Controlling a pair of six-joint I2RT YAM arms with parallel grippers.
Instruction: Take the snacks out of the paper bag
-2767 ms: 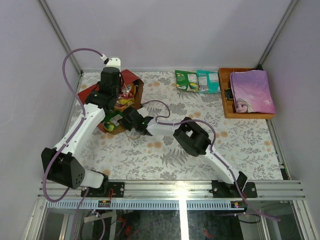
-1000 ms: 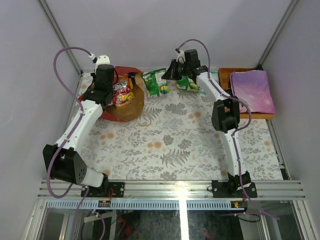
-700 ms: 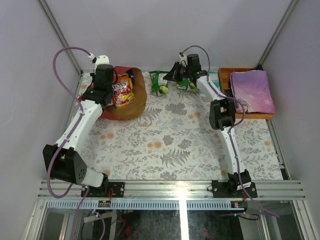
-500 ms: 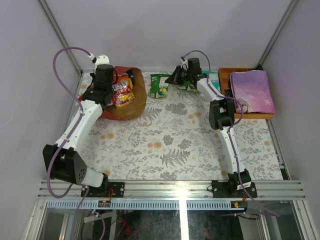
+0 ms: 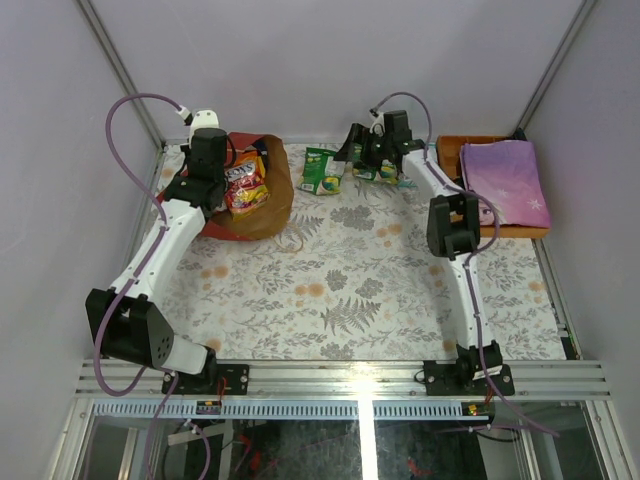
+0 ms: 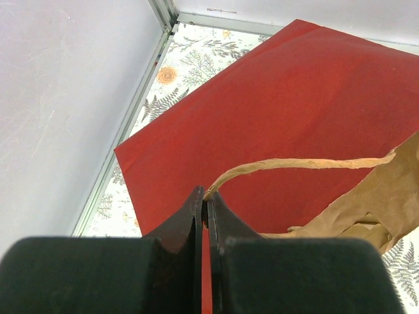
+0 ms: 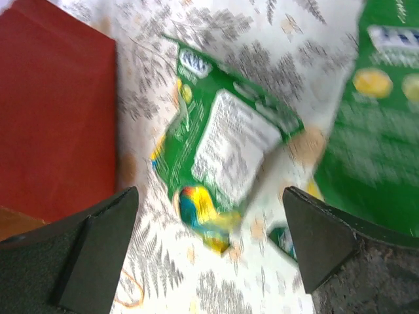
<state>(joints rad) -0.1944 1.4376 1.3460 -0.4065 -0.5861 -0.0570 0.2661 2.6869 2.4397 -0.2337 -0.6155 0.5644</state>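
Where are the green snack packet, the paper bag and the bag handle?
green snack packet [image 7: 236,137]: right wrist view, white label panel.
paper bag [image 6: 314,98]: left wrist view, red outer side.
bag handle [image 6: 294,163]: left wrist view, middle of cord.

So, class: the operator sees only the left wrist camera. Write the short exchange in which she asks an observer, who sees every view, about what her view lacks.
Operator: Is anything in the paper bag?
Observer: Yes, a yellow-red packet shows in its mouth.
Operator: And the right gripper?
Observer: It is open above a green packet, not gripping it.
Operator: Where is that packet?
Observer: On the table, to the right of the bag.
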